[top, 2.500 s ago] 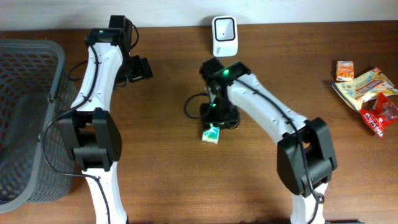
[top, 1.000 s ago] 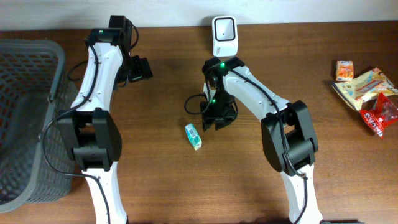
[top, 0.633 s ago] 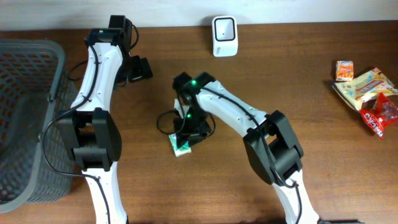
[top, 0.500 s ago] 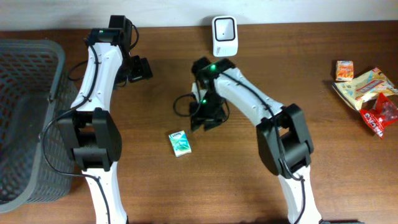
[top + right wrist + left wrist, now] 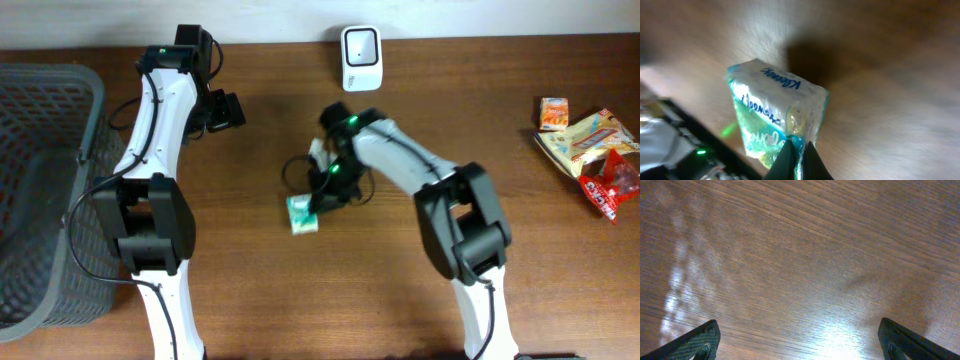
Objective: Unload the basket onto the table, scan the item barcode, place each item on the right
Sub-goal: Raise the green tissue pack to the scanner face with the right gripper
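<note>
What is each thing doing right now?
Right fingers, shut on the Kleenex pack.
Kleenex pack, pinched at one edge.
Left fingers, wide open over bare table.
Barcode scanner, standing at the back edge.
Snack packets, lying untouched at the far right.
Basket, sitting at the left.

Both arms are built the same. The left arm (image 5: 160, 110) and right arm (image 5: 405, 160) have glossy white shells for links, with chunky black housings at the joints. Little green lights (image 5: 163, 52) glow on both. Thin black cables (image 5: 88, 215) loop along outside the shells. Up close, the left fingers (image 5: 697, 341) are dark with a woven, carbon-like texture, and the right fingers (image 5: 789, 159) are plain black wedges.
</note>
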Robot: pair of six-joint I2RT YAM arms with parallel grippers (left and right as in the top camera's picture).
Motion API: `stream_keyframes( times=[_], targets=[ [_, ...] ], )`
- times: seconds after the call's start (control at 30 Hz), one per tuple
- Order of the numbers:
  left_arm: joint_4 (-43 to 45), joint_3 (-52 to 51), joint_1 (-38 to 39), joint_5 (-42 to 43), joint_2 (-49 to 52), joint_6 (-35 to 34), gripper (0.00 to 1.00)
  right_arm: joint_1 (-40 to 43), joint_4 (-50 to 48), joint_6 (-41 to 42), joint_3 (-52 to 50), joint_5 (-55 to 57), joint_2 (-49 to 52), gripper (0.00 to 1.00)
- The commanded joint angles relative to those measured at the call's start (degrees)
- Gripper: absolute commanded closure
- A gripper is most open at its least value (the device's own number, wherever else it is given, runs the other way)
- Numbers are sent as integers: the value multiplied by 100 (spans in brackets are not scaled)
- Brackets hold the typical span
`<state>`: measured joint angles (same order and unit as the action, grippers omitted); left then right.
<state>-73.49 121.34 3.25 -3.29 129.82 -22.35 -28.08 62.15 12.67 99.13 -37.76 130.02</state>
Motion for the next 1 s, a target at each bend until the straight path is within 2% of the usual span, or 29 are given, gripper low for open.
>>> stream_keyframes(
  times=[0.0, 0.13, 0.2, 0.33, 0.47, 0.6, 0.83, 0.9, 0.97],
  targets=[
    [-2, 61, 0, -44, -114, -76, 1, 1069, 48, -986, 210, -2085, -55, 96],
    [-2, 61, 0, -44, -114, -76, 1, 2286, 328, -2044, 210, -3670, -55, 96],
    [-2, 61, -4, -44, -114, -76, 1, 2736, 455, -2916, 208, -4358, -55, 96],
    [-2, 61, 0, -44, -114, -76, 1, 3480, 448, -4350, 208, -4927, -55, 96],
    [-2, 61, -4, -44, -114, -76, 1, 3582, 439, -5700, 208, -5119, -55, 96],
    [-2, 61, 0, -44, -114, -76, 1, 3467, -72, -5766, 210, -5119, -55, 96],
    [-2, 61, 4, -44, -114, -76, 1, 3329, -219, -5759, 210, -5119, -55, 96],
    [-2, 61, 7, -44, -114, -76, 1, 3329, -605, -5012, 210, -5101, -55, 96],
    [-2, 61, 7, -44, -114, -76, 1, 3320, -1067, -3565, 361, -4105, -55, 96]
  ],
)
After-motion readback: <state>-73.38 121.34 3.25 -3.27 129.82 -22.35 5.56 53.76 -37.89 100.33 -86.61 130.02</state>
